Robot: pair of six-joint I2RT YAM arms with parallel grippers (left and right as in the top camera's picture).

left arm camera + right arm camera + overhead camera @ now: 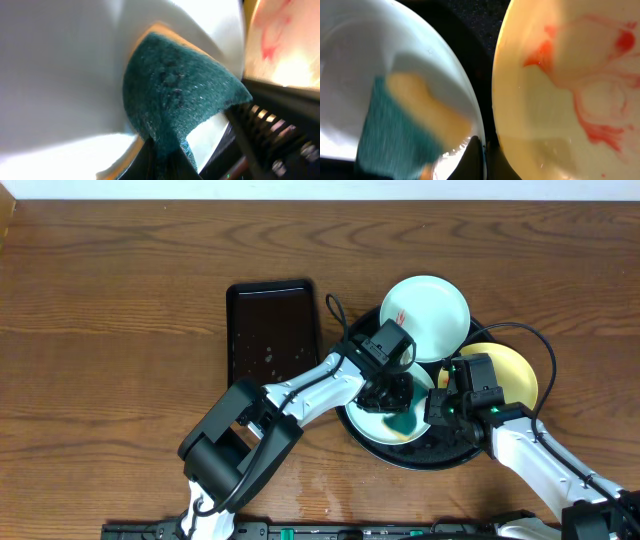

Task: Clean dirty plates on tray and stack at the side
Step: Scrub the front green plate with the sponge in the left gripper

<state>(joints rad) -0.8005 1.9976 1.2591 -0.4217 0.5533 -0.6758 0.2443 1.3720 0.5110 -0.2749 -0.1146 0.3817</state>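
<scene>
Directly under the left claw (392, 395) and its sponge (403, 421) lies the mint plate (367, 423).

Overhead looks straight down on the table (120, 300) from afar. Left wrist looks close past the left gripper (165, 159) at the sponge (175, 95) ahead; right wrist, equally close, shares that sponge left of the right gripper (481, 152).

Your table (120, 300): brown wood-grain top. Items directly on it: one rectangular black tray (272, 330); one round black tray (432, 456), near it.
</scene>
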